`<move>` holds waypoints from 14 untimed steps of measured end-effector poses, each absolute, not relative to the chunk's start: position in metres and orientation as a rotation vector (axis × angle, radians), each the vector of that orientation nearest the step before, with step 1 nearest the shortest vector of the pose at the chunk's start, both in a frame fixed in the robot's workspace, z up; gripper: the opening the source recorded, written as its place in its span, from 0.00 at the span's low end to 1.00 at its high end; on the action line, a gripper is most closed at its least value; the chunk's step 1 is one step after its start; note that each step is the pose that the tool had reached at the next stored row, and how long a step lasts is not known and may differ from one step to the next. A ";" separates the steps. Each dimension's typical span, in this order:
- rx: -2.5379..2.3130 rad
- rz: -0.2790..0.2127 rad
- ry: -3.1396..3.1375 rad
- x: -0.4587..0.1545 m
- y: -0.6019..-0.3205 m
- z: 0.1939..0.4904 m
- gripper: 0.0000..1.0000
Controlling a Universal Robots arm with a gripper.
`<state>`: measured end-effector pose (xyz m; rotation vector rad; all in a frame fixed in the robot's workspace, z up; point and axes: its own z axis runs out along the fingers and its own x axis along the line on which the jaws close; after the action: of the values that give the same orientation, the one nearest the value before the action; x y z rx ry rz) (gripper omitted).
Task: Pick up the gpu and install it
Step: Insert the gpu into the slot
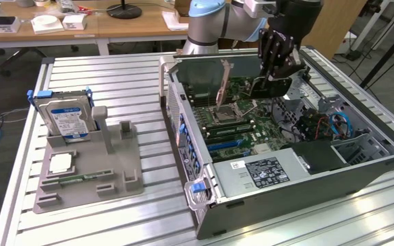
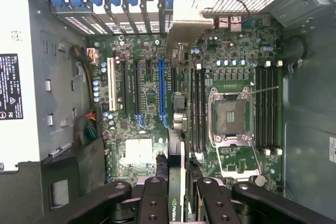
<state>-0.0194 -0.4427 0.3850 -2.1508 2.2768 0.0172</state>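
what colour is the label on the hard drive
Blue and white; the hard drive shows best in the exterior view.

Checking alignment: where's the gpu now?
The gpu is clamped edge-on between the fingers above the motherboard in the open case, exterior view's right; wrist view shows it beside the long blue slot.

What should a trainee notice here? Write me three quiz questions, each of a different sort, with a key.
1. True or false: the gripper holds the gpu above the motherboard of the open computer case.
2. Where does the hard drive stand? A in the case; B in the grey holder; C in the gripper.
3. Fill in: the CPU socket on the motherboard is ___.
Key: 1 true; 2 B; 3 empty.
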 end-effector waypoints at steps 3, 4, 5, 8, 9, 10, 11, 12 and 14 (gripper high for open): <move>-2.150 0.017 2.277 -0.020 -0.443 0.383 0.26; -2.151 0.017 2.277 -0.021 -0.443 0.382 0.26; -2.151 0.017 2.276 -0.021 -0.443 0.381 0.26; -2.150 0.016 2.276 -0.023 -0.443 0.378 0.26; -2.150 0.015 2.276 -0.024 -0.443 0.377 0.26; -2.150 0.015 2.276 -0.025 -0.442 0.376 0.26; -2.150 0.015 2.276 -0.026 -0.442 0.375 0.26; -2.150 0.015 2.276 -0.026 -0.442 0.375 0.26; -2.150 0.015 2.276 -0.026 -0.440 0.374 0.26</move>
<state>-0.0264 -0.4400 0.3738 -2.1500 2.2760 0.0154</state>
